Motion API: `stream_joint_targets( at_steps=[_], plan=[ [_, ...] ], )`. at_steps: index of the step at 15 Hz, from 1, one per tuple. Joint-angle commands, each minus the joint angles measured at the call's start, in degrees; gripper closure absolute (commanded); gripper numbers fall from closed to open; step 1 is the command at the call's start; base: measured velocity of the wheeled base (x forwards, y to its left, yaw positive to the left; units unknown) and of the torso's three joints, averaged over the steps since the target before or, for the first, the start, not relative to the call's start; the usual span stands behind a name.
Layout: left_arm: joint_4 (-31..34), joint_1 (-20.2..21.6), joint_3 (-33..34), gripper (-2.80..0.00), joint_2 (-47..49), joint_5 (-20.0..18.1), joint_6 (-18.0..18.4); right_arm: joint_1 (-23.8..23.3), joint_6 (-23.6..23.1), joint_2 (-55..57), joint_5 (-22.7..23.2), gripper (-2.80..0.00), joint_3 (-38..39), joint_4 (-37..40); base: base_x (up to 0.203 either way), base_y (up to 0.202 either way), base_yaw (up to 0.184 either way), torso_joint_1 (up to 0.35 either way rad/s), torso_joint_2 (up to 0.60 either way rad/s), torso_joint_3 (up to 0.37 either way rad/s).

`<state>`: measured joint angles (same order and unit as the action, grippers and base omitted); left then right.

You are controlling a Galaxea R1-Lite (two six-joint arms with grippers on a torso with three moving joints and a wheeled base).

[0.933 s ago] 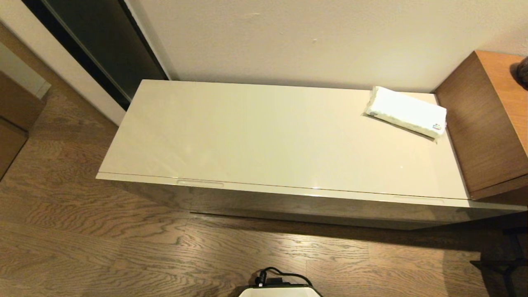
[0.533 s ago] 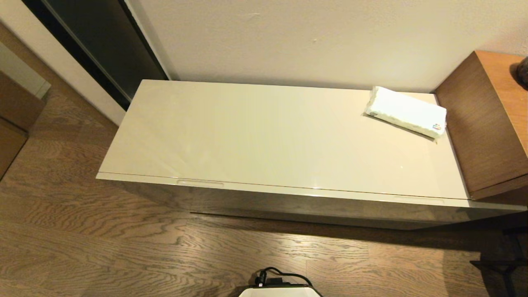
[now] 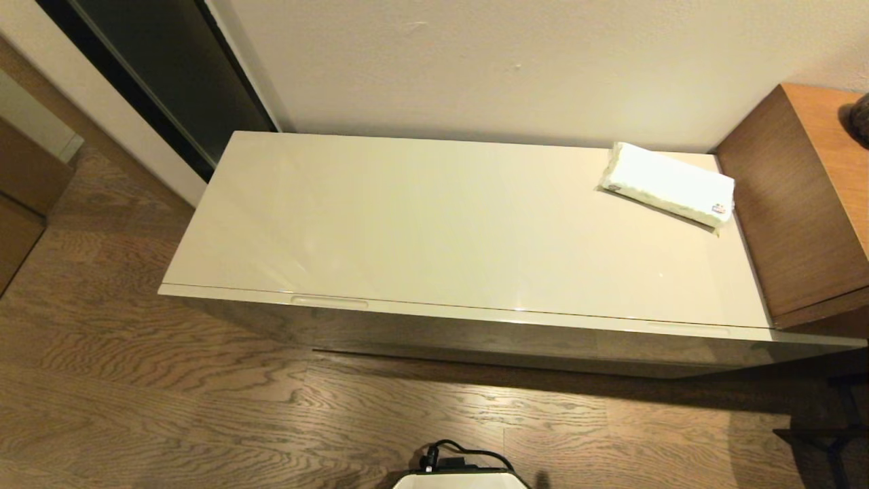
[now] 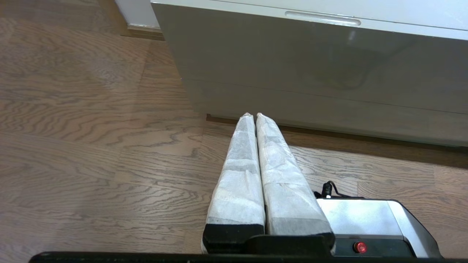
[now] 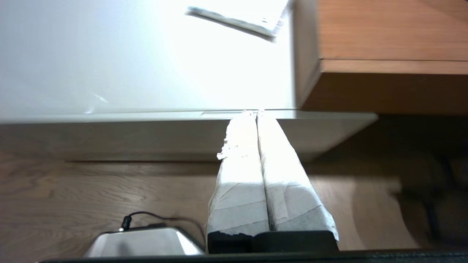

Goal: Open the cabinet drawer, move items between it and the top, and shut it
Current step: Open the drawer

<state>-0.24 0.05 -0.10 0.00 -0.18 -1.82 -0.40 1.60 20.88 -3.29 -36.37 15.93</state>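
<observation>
white tissue pack [image 3: 667,183], cream-beige top [image 3: 434,224]

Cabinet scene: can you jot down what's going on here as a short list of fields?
drawer: shut, front flush under the top
top: bare apart from one item
tissue pack: lying flat at the top's far right corner, beside the wooden cabinet
left tool: shut, low over the floor, short of the drawer front
right tool: shut, still short of the drawer's right handle
task progress: drawer not yet opened
</observation>
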Motion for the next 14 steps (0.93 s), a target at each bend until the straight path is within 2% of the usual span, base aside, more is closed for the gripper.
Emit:
stream_joint_targets(
  at_steps=[1, 3, 5, 8, 9, 11, 14],
  plan=[
    [-0.02, -0.05, 0.01, 0.00, 0.00, 0.01, -0.11, -0.13, 1.16, 17.89, -1.90, 0.00, -9.22, 3.65, 0.000, 0.000, 0.000, 0.000, 0.00, 0.000],
    [-0.02, 0.04, 0.01, 0.00, 0.00, 0.09, -0.20, 0.09, 2.98, 31.43, -4.44, 0.00, -14.98, 6.91, 0.000, 0.000, 0.000, 0.000, 0.00, 0.000],
    [-0.11, 0.04, 0.01, 0.00, 0.00, 0.09, -0.20, 0.51, 4.48, 43.62, -6.07, 0.00, -19.72, 5.77, 0.000, 0.000, 0.000, 0.000, 0.00, 0.000],
    [-0.11, 0.04, 0.01, 0.00, 0.00, 0.09, -0.20, 5.20, 7.62, 53.31, -7.20, 0.00, -23.99, 3.93, 0.000, 0.000, 0.000, 0.000, 0.00, 0.000],
    [-0.02, 0.04, 0.01, 0.00, 0.00, 0.09, -0.20, 7.65, 9.51, 54.07, -6.68, 0.00, -23.44, 4.54, 0.000, 0.000, 0.000, 0.000, 0.00, 0.000],
    [-0.11, 0.04, 0.01, 0.00, 0.00, 0.09, -0.20, 8.75, 13.01, 60.05, -4.62, 0.00, -19.13, 2.98, 0.000, 0.000, 0.000, 0.000, 0.00, 0.000],
    [-0.02, 0.04, 0.01, 0.00, 0.00, 0.09, -0.20, 9.14, 22.56, 68.64, -2.76, 0.00, -14.31, -9.37, 0.000, 0.000, 0.000, 0.000, 0.00, 0.000]
  ],
)
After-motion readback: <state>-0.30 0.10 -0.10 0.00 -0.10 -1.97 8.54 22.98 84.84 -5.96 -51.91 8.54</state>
